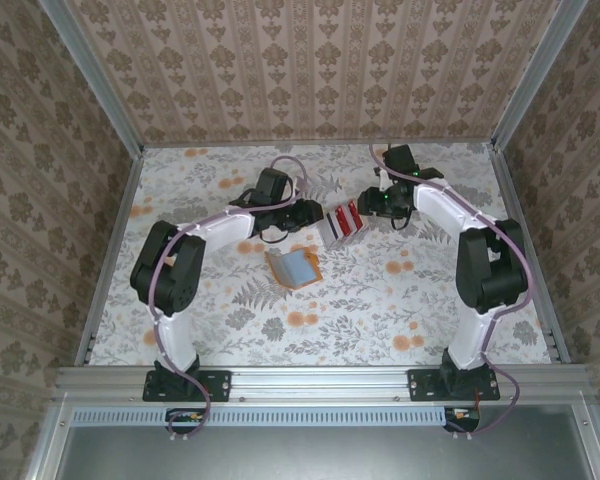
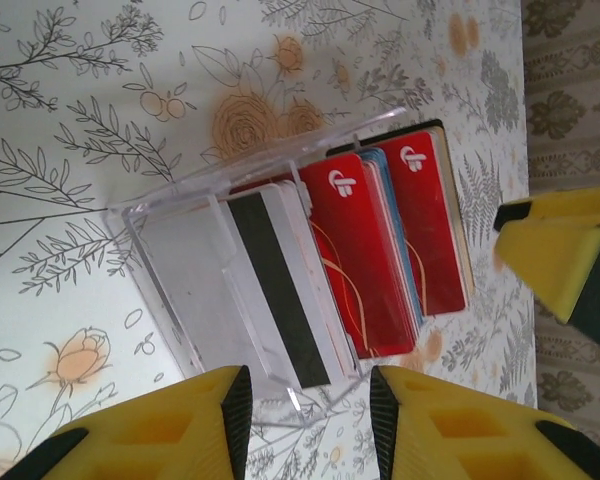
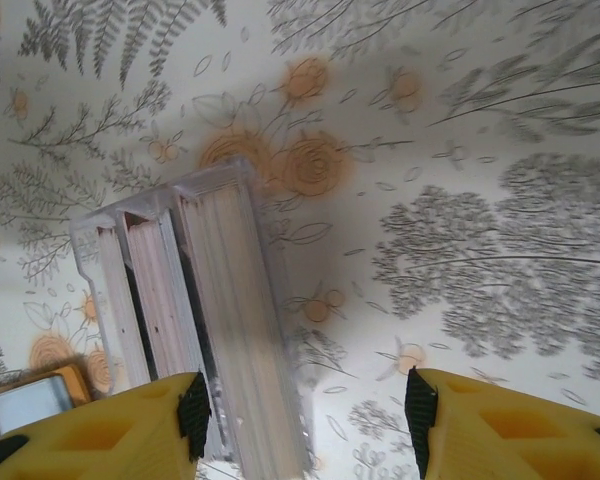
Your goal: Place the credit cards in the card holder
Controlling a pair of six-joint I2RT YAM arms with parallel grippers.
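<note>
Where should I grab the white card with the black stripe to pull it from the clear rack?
Pinch the white card across its flat faces at the short end nearest the left gripper, coming along its slot from that side. It stands on edge between dividers of the clear rack, so its long edges look walled in, and the red cards crowd one face.

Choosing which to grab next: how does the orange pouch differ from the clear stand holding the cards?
The clear stand is see-through; the orange pouch has a pale face. The stand holds red and white cards on edge in slots; the pouch lies flat, apart, nearer the bases. Both rest on the table.
</note>
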